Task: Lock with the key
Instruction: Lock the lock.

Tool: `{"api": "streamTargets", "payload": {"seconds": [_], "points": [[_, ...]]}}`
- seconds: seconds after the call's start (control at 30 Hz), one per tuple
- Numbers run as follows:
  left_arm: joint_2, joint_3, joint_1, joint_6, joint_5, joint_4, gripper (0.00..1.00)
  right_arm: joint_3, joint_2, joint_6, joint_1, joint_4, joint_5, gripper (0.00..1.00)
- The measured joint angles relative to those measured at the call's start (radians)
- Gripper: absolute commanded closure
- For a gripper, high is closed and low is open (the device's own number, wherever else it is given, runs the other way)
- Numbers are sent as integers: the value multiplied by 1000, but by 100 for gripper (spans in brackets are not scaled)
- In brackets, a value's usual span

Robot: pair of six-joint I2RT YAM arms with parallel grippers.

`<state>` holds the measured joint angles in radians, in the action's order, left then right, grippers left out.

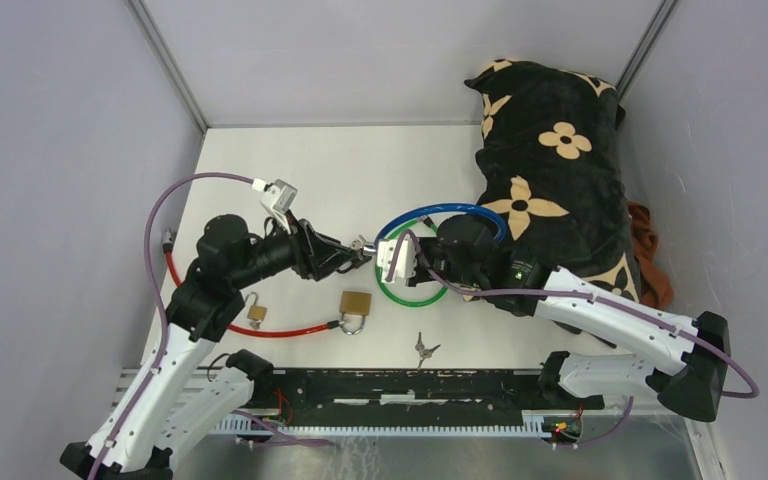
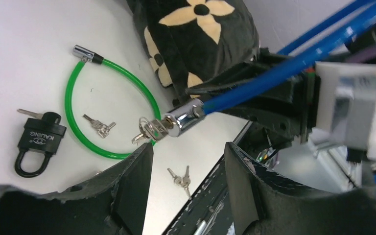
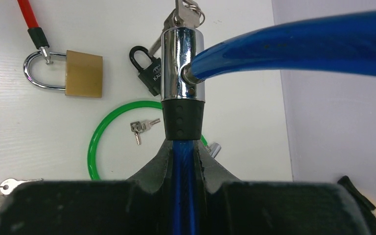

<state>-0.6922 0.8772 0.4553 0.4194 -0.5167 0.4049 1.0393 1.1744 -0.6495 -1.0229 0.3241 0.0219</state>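
1. The right end effector (image 3: 182, 147) is clamped on the blue cable (image 3: 298, 44) just behind the lock barrel (image 3: 182, 63), holding it above the worktop (image 1: 290, 160).
2. The key (image 2: 149, 129) sits in the barrel's end, with a ring and a spare key hanging from it.
3. The left end effector (image 2: 188, 152) has its fingers apart, just beside the key, with nothing between them.
4. Risk: closing on the ring or the spare key instead of the key's head would probably make a twist slip.
5. Risk: the cable is round, so the barrel could roll in the right grip instead of the key turning.
6. Room: the two end effectors sit nose to nose. The pillow (image 1: 560, 190) crowds the right arm, and the green cable (image 2: 67, 105) and black padlock (image 2: 39, 142) lie below. Open worktop lies to the far left.
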Motion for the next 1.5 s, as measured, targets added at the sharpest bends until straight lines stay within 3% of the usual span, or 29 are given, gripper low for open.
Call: {"api": "streamTargets", "payload": {"seconds": [0.23,0.5,0.57,0.7,0.83,0.97,1.23,1.5], "points": [[-80,-108,-29,210,-34,-171,35,-10,-11,-59,0,-32,10,100],[-97,-164,-28,303,-83,-262,68,-10,-11,-74,2,-38,27,100],[-92,-164,-29,310,-90,-277,65,-10,-11,-74,3,-39,28,100],[-84,-164,-29,316,-95,-294,46,-10,-11,-74,4,-47,34,100],[-77,-165,-55,326,-97,-300,41,-10,-11,-74,4,-46,52,100],[-77,-188,-130,357,-126,-320,55,-10,-11,-74,4,-46,57,100],[-82,-221,-155,406,-203,-398,56,-10,-11,-74,4,-43,61,100],[-89,-221,-158,406,-291,-447,79,-10,-11,-73,5,-42,60,100]]}}
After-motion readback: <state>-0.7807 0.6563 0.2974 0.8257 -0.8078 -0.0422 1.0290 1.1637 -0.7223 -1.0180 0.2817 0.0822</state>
